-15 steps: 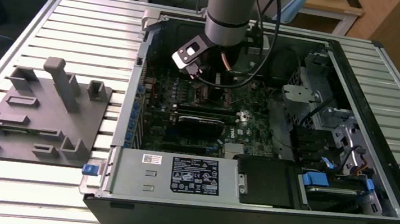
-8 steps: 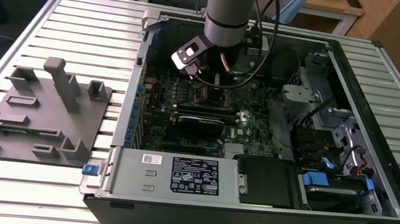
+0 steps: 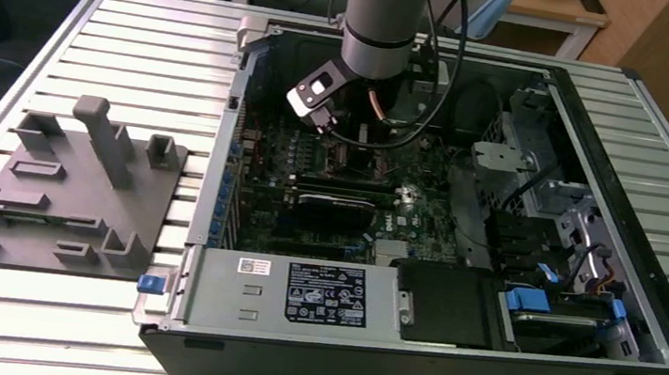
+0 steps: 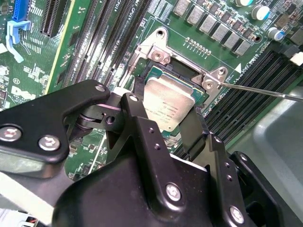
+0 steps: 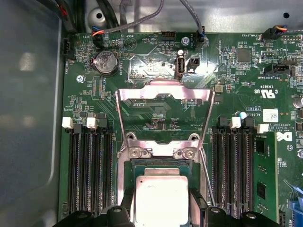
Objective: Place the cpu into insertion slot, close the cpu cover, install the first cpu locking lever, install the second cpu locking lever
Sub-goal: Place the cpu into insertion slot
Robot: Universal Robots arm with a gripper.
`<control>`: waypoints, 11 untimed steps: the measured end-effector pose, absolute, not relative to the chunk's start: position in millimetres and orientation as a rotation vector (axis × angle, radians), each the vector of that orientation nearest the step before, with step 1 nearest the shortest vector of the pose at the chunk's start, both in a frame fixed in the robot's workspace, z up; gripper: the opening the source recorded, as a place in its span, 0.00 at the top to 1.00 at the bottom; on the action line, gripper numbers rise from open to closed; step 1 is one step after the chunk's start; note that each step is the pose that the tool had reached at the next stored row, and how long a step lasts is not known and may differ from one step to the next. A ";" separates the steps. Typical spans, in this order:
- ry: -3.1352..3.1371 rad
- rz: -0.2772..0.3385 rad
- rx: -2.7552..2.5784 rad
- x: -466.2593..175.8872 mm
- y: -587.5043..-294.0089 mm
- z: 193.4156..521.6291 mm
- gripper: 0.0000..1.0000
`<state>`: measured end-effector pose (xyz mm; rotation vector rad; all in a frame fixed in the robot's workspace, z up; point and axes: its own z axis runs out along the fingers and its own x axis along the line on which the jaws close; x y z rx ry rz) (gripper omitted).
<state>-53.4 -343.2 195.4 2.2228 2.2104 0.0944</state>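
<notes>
In the exterior view the arm (image 3: 383,23) blocks the slot (image 5: 161,163); in the first wrist view the bottom of the picture cuts off the near edge of the cpu (image 4: 166,100); the arm reaches straight down into the open case (image 3: 417,353); the gripper is narrowed onto the cpu, clasping two opposite sides; the cpu lies in the slot or just above it, hard to say which; the cover (image 5: 163,92) stands flipped open beyond.
</notes>
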 end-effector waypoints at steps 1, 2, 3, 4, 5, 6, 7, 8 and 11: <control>2.211 0.094 2.223 -53.4 -343.3 195.4 0.46; 2.211 0.094 2.223 -53.3 -343.2 195.4 0.46; 2.211 0.095 2.223 -53.4 -343.2 195.4 0.46; 2.211 0.094 2.222 -53.4 -343.3 195.4 0.46; 2.211 0.095 2.222 -53.3 -343.2 195.4 0.46; 2.212 0.095 2.222 -53.1 -343.2 195.3 0.46; 2.213 0.095 2.221 -52.8 -343.2 195.3 0.46; 2.213 0.095 2.220 -52.7 -343.2 195.2 0.46; 2.217 0.094 2.217 -52.6 -343.2 195.2 0.46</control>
